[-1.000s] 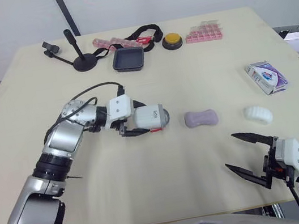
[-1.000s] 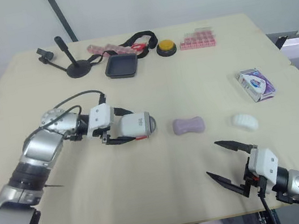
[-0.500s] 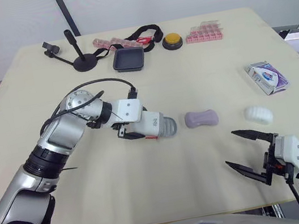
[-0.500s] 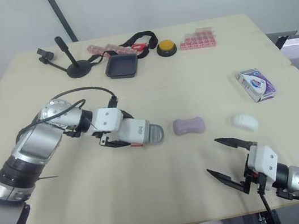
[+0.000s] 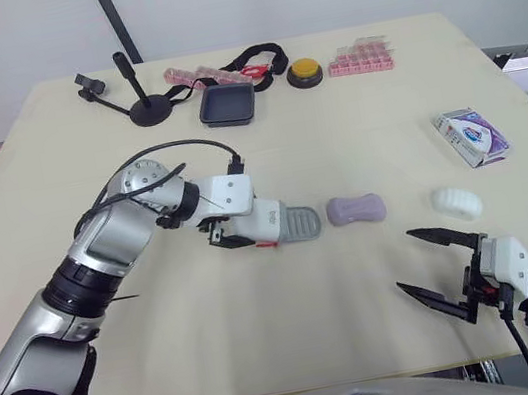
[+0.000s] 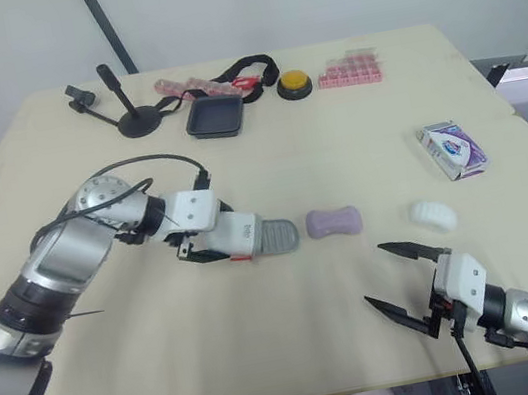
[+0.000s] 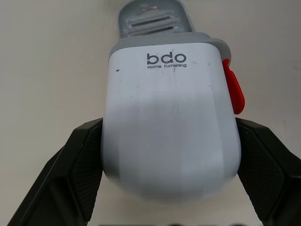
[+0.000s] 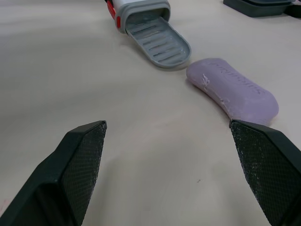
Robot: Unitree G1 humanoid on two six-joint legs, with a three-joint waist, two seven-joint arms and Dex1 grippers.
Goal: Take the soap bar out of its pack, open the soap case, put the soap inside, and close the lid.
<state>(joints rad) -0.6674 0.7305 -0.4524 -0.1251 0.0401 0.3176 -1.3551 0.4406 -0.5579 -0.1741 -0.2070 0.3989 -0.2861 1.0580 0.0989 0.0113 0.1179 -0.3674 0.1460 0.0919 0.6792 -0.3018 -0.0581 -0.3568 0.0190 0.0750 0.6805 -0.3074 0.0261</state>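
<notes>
Soap [image 5: 355, 210] lay bare on desk [image 5: 267, 339], out of pack [image 5: 472, 135], just beside case's [image 5: 265, 217] slid-out tray [image 8: 160, 40]. Left end effector [image 7: 169, 136] clamped on case. Right end effector [image 5: 404, 260] spread, empty, near the soap. Judged: unpacking and opening done; loading and closing left.

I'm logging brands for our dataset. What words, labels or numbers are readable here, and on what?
"bdo": on the white soap case.
"Home Furnishing": just beneath it, on the same case.
Embossed lettering on the purple soap bar: too blurred to read.
Print on the soap pack: too small to read.
</notes>
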